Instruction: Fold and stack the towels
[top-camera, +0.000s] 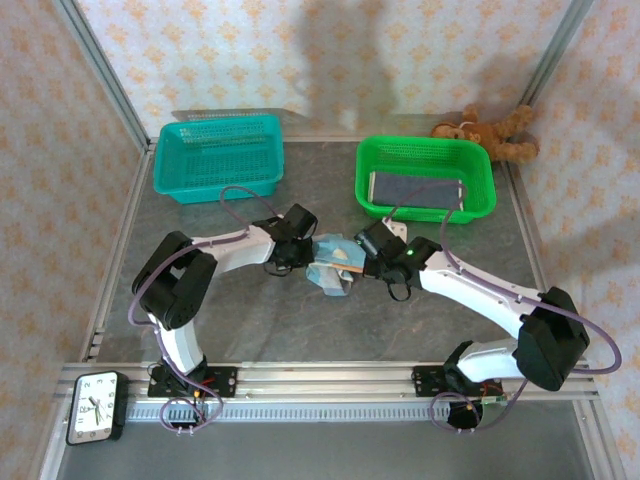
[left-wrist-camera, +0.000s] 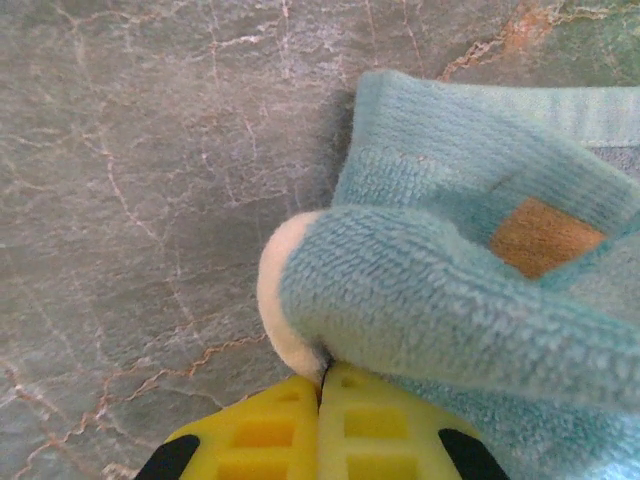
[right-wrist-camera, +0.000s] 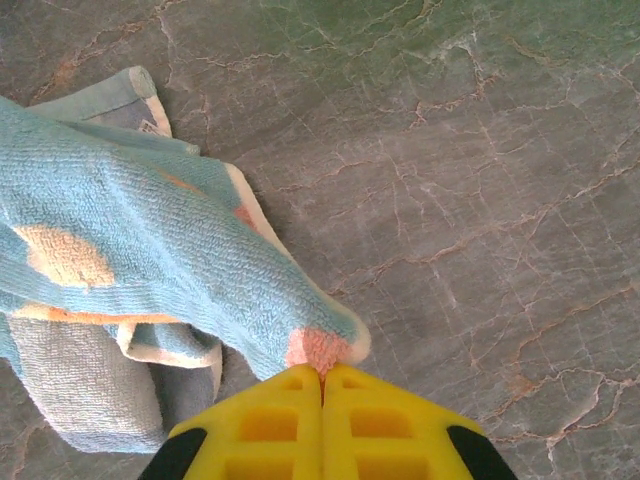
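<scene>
Teal terry towel (top-camera: 333, 266) lies crumpled mid-frame on the grey marbled counter (top-camera: 230, 320), between the two arms. We see the left pincer (left-wrist-camera: 322, 385) closed tight on a rolled edge of it. The right pincer (right-wrist-camera: 322, 378) is clamped on a pink-tipped corner. We note the teal basket (top-camera: 218, 185) upper left and the green basket (top-camera: 482, 185) upper right, both well apart from the towel.

Reaching inward from either side, elbows bent; pinching one towel (top-camera: 333, 263) with left gripper (left-wrist-camera: 321, 380) and right gripper (right-wrist-camera: 322, 385), yellow fingertips (right-wrist-camera: 275, 408) pressed together.
</scene>
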